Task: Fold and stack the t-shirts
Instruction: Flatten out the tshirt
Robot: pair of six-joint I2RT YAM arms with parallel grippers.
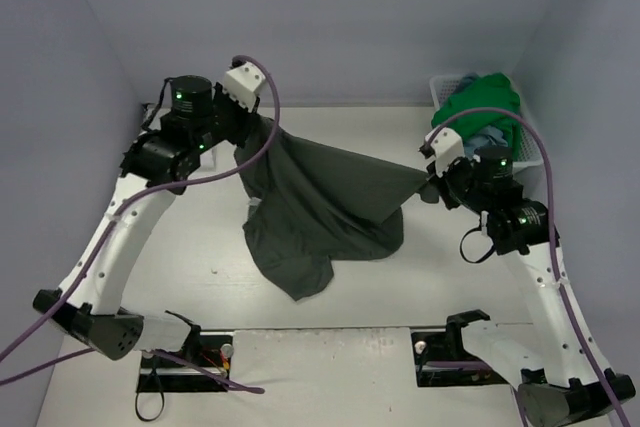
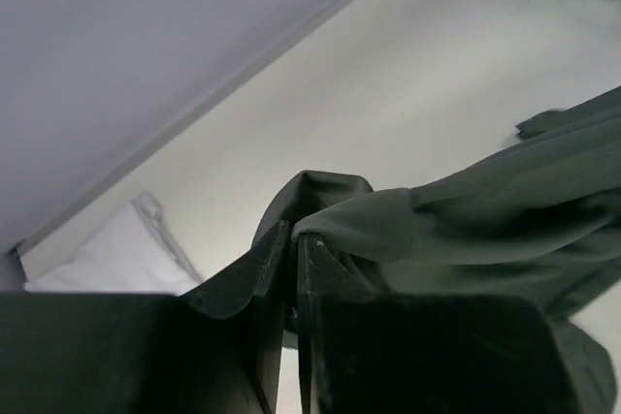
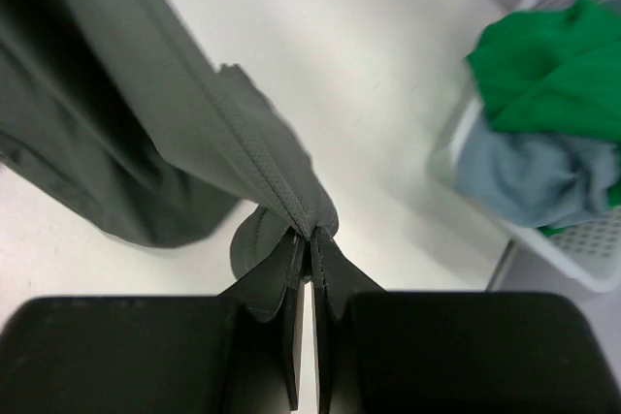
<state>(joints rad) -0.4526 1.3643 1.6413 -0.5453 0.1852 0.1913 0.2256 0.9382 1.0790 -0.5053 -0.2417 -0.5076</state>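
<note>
**White cloth**, far left. It is seen in the left wrist view and partly in the top external view, lying on the table near the back wall. Its lower part is cut off by the gripper's black body. A stitched hem is seen along one edge. Whether it is a shirt cannot be told.

**Left gripper**. The fingers are closed almost to touching, with a bunched fold of the dark olive-grey shirt pinched between them. From above, the fingertips are hidden by the cloth.

**Dark olive-grey shirt**, centre. It is held up between both grippers and stretched as a sagging band from back left to mid right above the table. The lower part hangs down and lies crumpled on the table towards the near middle. The cloth is plain, matt and softly creased. A double-stitched hem is shown in the right wrist view. Sleeves and neck cannot be made out.

**Right gripper**. The fingers are pressed together, with the shirt's hemmed edge nipped at the very tips.

**Basket**, back right corner. It is white and slatted, and is cut off by the frame edge in the right wrist view.

**Green shirt**. It is heaped on top in the basket and spills over the rim.

**Light blue shirt**. It is bundled beneath the green one and largely covered by it.
</note>
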